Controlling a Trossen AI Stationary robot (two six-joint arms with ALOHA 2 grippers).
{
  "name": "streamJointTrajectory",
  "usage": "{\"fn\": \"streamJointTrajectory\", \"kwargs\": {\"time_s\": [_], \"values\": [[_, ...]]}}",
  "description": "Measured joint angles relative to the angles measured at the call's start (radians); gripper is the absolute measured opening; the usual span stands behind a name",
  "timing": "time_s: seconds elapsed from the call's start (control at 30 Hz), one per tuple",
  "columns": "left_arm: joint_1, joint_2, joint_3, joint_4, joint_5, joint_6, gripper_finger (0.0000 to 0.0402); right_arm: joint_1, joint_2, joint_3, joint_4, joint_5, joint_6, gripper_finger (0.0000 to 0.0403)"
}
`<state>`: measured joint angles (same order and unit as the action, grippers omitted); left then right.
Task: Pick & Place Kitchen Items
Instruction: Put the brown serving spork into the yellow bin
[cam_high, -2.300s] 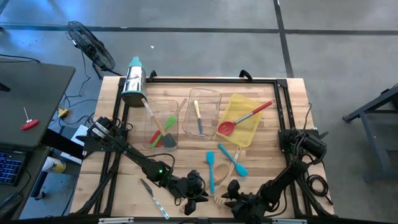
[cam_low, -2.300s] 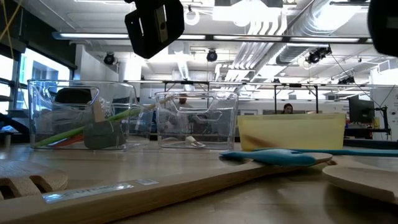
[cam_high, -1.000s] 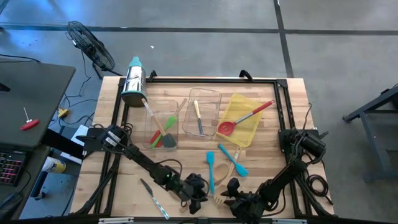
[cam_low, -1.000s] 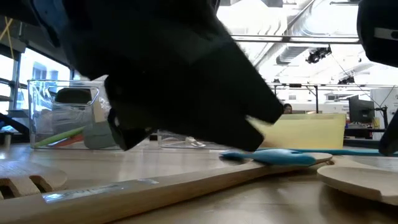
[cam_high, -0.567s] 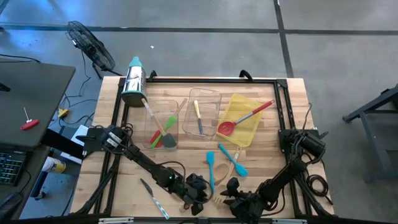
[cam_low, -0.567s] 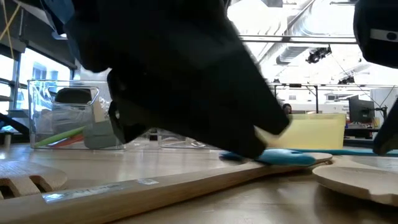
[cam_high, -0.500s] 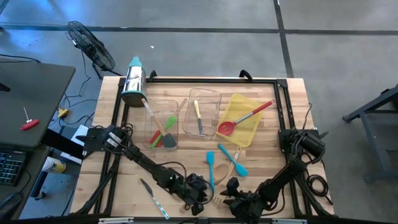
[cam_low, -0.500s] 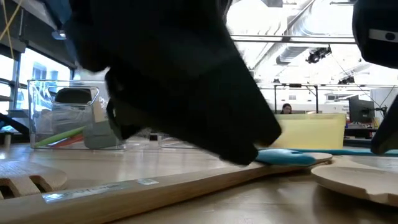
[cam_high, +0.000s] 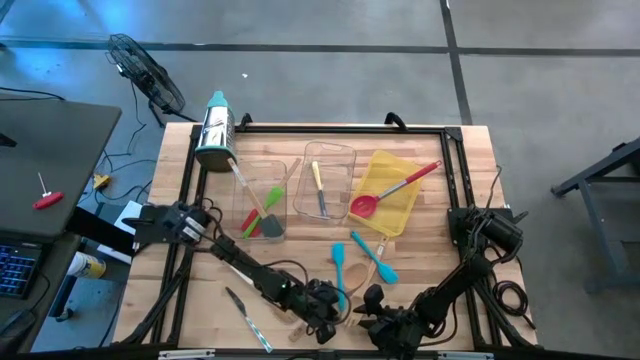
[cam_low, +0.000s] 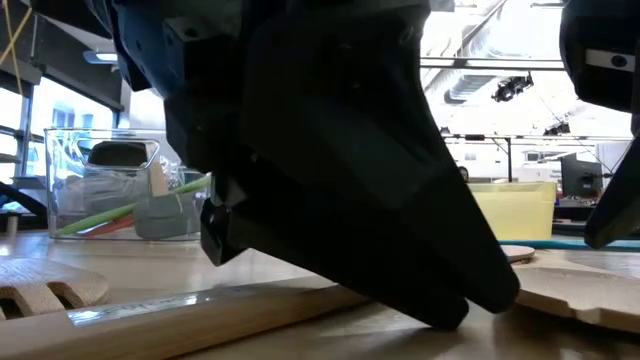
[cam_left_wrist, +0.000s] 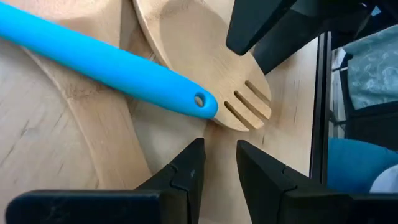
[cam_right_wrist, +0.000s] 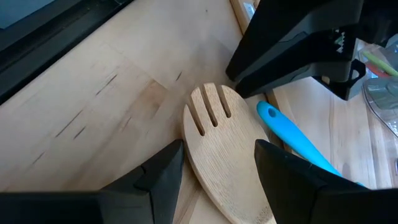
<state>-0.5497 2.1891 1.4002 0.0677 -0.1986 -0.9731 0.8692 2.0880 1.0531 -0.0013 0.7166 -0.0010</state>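
Note:
A wooden fork (cam_right_wrist: 217, 134) lies flat near the table's front edge, its slotted head (cam_left_wrist: 245, 106) toward my left gripper. A teal spatula's handle end (cam_left_wrist: 155, 81) rests across the fork. My left gripper (cam_left_wrist: 219, 158) hangs just short of the fork's tines, fingers a narrow gap apart with bare wood between them. My right gripper (cam_right_wrist: 214, 171) is open and comes from the opposite side, one finger on each side of the fork behind its head. In the high view both grippers (cam_high: 335, 322) (cam_high: 365, 322) meet at the front middle. My right gripper slants down over the wooden fork with a finger on each side of it (cam_right_wrist: 205, 180), just behind the head. The fork lies flat on the table. Whether the fingers touch its edges, I cannot tell.
A second teal spatula (cam_high: 377, 260) lies behind the grippers. A knife (cam_high: 248, 318) lies at the front left. At the back stand two clear bins (cam_high: 262, 190) (cam_high: 345, 160), a yellow bin (cam_high: 398, 212) with a red spoon (cam_high: 392, 186), and a steel cylinder (cam_high: 215, 130). A long wooden handle (cam_low: 150, 312) lies near the low camera.
My left gripper has moved well down, closing in on the wooden fork and my right gripper, and has tipped a little. It now hides the teal spatula in the low view. My right gripper has moved a little.

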Motion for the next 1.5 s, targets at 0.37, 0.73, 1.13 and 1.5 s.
{"fn": "streamJointTrajectory", "kwargs": {"time_s": [0.37, 0.73, 1.13, 1.5], "values": [[0.02, 0.003, -0.003, 0.012, -0.039, 0.0, 0.0073, 0.0, 0.0, 0.0, 0.002, -0.001, 0.0, 0.0193], [0.022, 0.008, -0.005, 0.049, -0.066, 0.034, 0.0004, 0.0, 0.0, 0.0, 0.002, -0.001, 0.0, 0.0193], [0.021, 0.008, -0.005, 0.057, -0.054, 0.034, 0.0003, -0.019, 0.0, 0.0, 0.006, 0.002, -0.007, 0.0193], [0.02, 0.007, -0.005, 0.063, -0.053, 0.033, 0.0003, -0.034, 0.0, 0.0, 0.005, 0.0, 0.002, 0.0173]]}}
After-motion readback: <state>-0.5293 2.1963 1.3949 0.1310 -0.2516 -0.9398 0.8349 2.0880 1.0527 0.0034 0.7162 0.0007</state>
